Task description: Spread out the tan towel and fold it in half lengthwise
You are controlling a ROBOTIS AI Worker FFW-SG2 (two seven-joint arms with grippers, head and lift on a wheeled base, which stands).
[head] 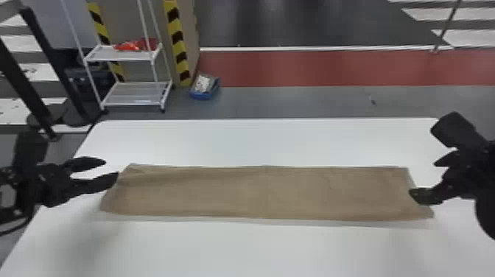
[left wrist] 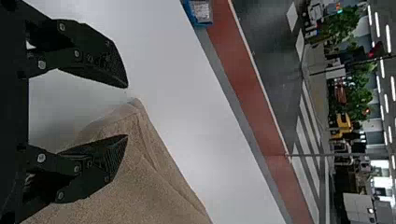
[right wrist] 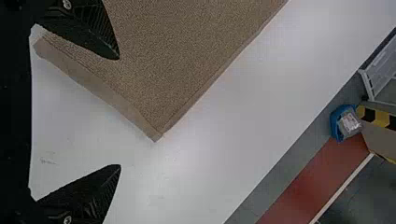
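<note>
The left hand [left wrist: 126, 111] is released, its fingers parted, one over the towel's left end and the other past its puckered far left corner; the right hand [right wrist: 118, 112] is likewise wide open, one finger above the cloth at the right end and the other over bare table. Between them the tan towel [head: 265, 193] lies as a long, narrow strip, roughly parallel to the table's far edge and looking already folded lengthwise, so the work seems nearly done, with perhaps some straightening left. The chief risk is at that puckered corner: if the left hand closes on the upper layer alone and pulls, the layers could slide apart or the ruck could spread. A finger brushing the cloth while either arm backs off could drag an end askew, and uneven pulling could skew the whole strip. The left end sits near the table's slanting left edge, so sideways room is tight there. A bare band separates the towel from the far edge, and a broader stretch of table [head: 265, 250] lies open on the near side, the better place for smoothing or drawing the cloth.
</note>
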